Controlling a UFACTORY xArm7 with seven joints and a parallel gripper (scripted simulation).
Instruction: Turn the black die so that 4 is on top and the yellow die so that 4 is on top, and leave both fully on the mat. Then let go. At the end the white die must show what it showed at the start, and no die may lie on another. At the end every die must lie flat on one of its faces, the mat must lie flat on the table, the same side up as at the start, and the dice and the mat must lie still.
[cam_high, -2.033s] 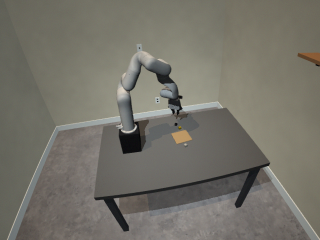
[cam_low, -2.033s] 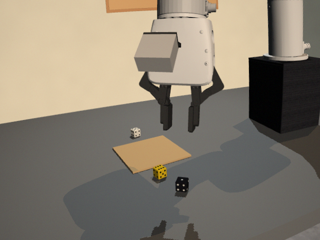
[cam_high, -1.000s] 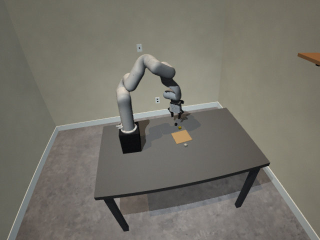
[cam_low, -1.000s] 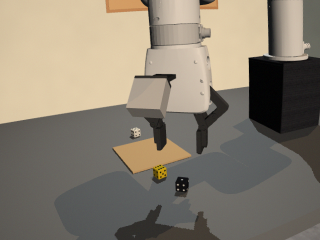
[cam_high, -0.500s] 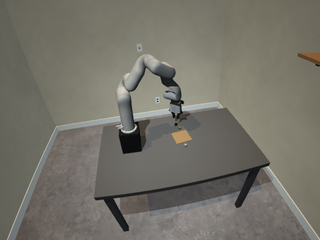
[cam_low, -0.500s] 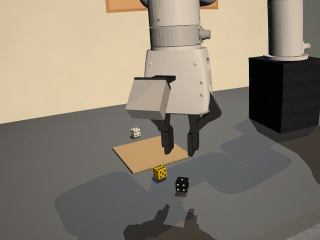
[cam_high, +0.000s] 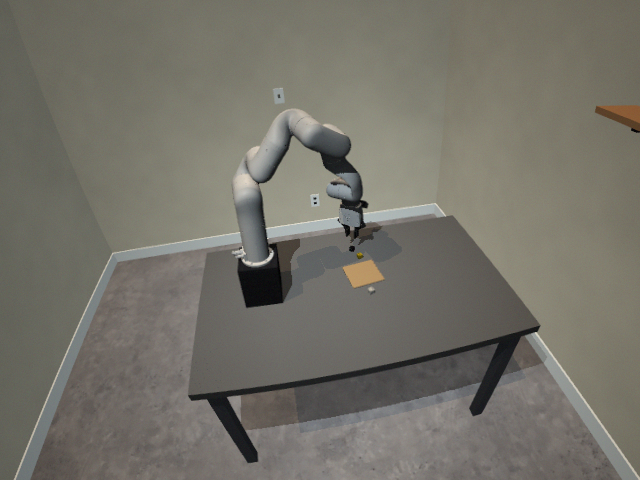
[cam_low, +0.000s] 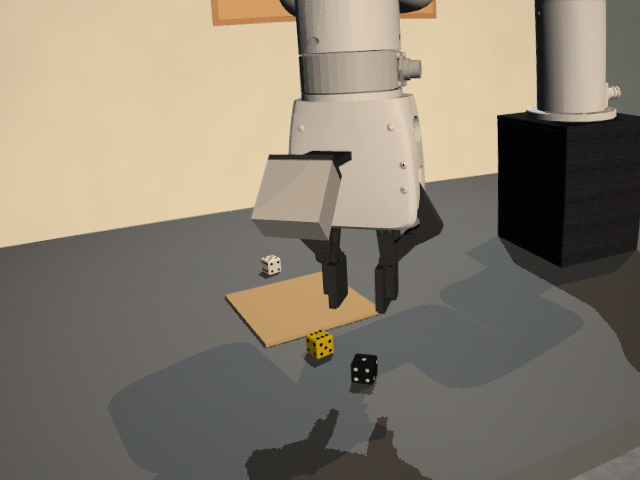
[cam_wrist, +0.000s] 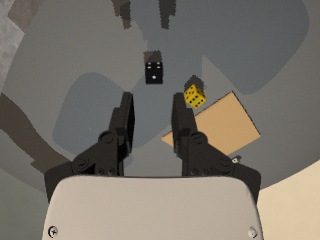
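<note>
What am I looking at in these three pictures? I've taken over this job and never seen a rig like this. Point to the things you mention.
A single white jointed robot arm stands on a black block at the table. Its two-fingered black gripper (cam_high: 352, 238) (cam_low: 359, 310) (cam_wrist: 153, 105) hangs above the surface, fingers partly apart, holding nothing.

The top view looks down on the room; the exterior view is a closer look from outside the arm; the wrist view looks past the fingers.

On the dark grey table (cam_high: 310, 341) lie a flat square tan mat (cam_high: 363, 273) (cam_low: 294, 312) (cam_wrist: 227, 122) and, off it, three small cubes: a black die with white dots (cam_high: 352, 248) (cam_low: 363, 368) (cam_wrist: 154, 73), a yellow die with black dots (cam_high: 360, 255) (cam_low: 320, 344) (cam_wrist: 195, 96) and a white die (cam_high: 371, 290) (cam_low: 270, 265) (cam_wrist: 235, 160).
</note>
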